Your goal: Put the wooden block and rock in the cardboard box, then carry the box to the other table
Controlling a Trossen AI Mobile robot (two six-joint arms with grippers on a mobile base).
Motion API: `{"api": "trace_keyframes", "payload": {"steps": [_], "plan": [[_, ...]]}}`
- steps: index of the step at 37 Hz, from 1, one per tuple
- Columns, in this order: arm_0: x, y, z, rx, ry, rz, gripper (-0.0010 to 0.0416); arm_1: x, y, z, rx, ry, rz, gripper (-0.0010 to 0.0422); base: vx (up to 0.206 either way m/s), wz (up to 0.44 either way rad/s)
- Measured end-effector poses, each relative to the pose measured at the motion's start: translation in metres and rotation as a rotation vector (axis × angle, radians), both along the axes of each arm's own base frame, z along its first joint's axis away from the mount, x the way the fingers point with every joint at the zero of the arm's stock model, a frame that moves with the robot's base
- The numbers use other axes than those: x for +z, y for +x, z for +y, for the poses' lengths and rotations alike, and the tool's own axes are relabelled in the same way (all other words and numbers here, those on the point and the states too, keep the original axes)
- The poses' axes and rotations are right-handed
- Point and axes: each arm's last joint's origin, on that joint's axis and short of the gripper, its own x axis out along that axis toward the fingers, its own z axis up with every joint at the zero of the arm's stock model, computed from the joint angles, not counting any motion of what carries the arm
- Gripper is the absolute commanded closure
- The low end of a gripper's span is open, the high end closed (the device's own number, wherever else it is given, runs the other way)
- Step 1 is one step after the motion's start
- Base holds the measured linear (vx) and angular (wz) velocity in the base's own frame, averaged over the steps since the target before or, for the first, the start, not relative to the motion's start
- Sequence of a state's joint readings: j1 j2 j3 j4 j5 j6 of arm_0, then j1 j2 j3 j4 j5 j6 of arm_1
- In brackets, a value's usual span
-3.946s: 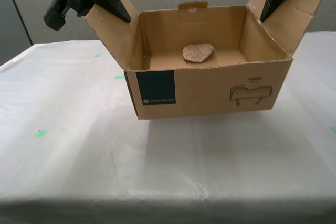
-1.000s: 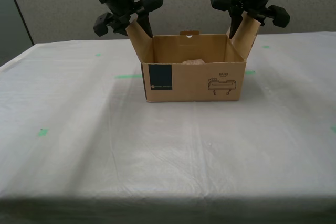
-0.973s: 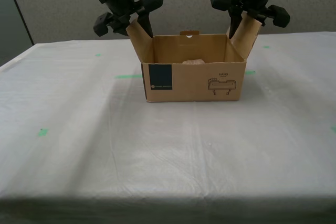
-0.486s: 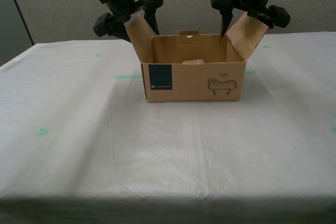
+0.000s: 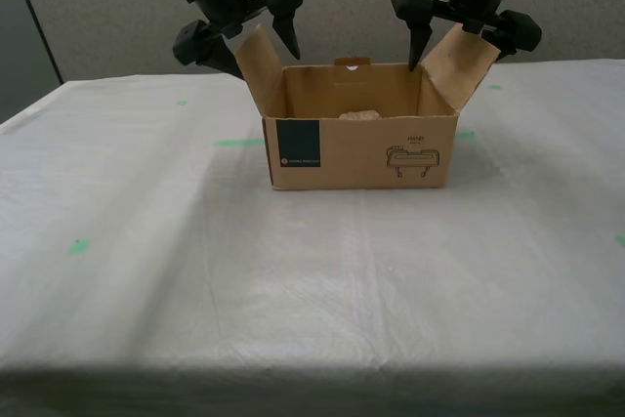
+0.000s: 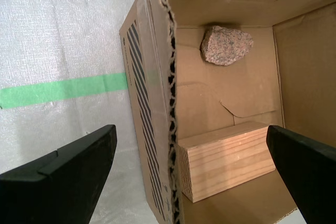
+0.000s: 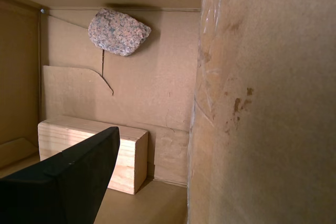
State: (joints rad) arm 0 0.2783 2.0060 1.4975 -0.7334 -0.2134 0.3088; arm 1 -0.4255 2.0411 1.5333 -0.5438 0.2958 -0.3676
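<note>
- My second gripper (image 5: 262, 58) hangs with fingers wide astride the brown cardboard box's (image 5: 356, 153) flap on the exterior view's left.
- My first gripper (image 5: 461, 49) straddles the opposite flap, equally wide.
- Inside lie the pale wooden block (image 6: 226, 158), hidden in the exterior view, and the speckled pinkish rock (image 6: 226, 44).

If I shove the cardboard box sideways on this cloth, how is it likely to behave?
The cardboard box would probably slide rather than tip, since it is low, wide and sits flat. The wrinkled white cloth may bunch up ahead of it. The wooden block and rock lie loose inside, so they could shift.
</note>
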Motion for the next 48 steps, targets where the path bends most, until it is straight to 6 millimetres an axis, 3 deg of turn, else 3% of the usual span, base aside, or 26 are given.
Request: {"api": "trace_keyframes", "payload": {"steps": [11, 26, 36, 48], "plan": [[0.005, 0.0, 0.0, 0.0, 0.003, -0.012, 0.0024, 0.012, -0.003, 0.001, -0.017, -0.004, -0.033, 0.0023, 0.0, 0.0], [0.032, 0.008, 0.002, 0.003, 0.012, -0.051, 0.0012, 0.055, -0.014, 0.006, -0.033, -0.028, -0.147, 0.0023, 0.0, 0.0], [0.059, 0.006, 0.0, 0.003, -0.055, -0.083, 0.0012, 0.071, -0.023, 0.011, -0.032, -0.021, -0.17, 0.0023, 0.0, 0.0], [0.105, -0.015, -0.008, 0.006, -0.054, -0.208, 0.0012, 0.092, -0.033, 0.016, -0.026, 0.007, -0.225, 0.0023, 0.0, 0.0]]}}
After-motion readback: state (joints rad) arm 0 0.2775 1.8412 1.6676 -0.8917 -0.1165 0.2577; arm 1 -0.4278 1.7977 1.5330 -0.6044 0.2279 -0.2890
